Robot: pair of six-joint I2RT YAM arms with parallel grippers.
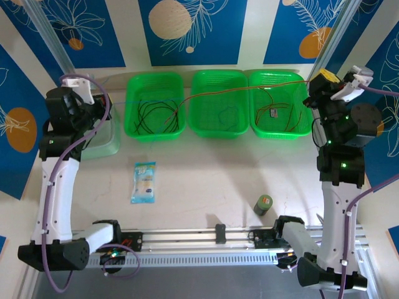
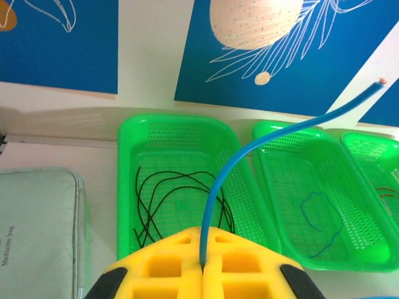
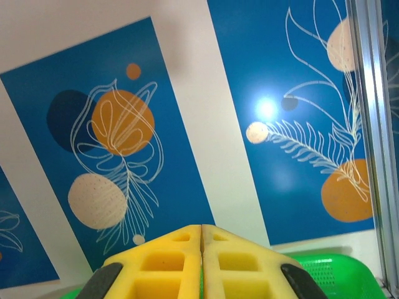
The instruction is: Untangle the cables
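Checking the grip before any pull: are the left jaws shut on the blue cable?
Shut on it: the blue cable runs into the closed seam of the left gripper.

Your black cables (image 1: 153, 116) loop in the left basket (image 1: 154, 76), red cables (image 1: 283, 112) in the right basket (image 1: 278, 73); an orange-brown cable (image 1: 249, 89) spans the baskets; the left jaws pinch a blue cable (image 2: 219, 180) arcing upward.

Three baskets (image 1: 219, 73) (side by side) hold cables (image 1: 153, 116).
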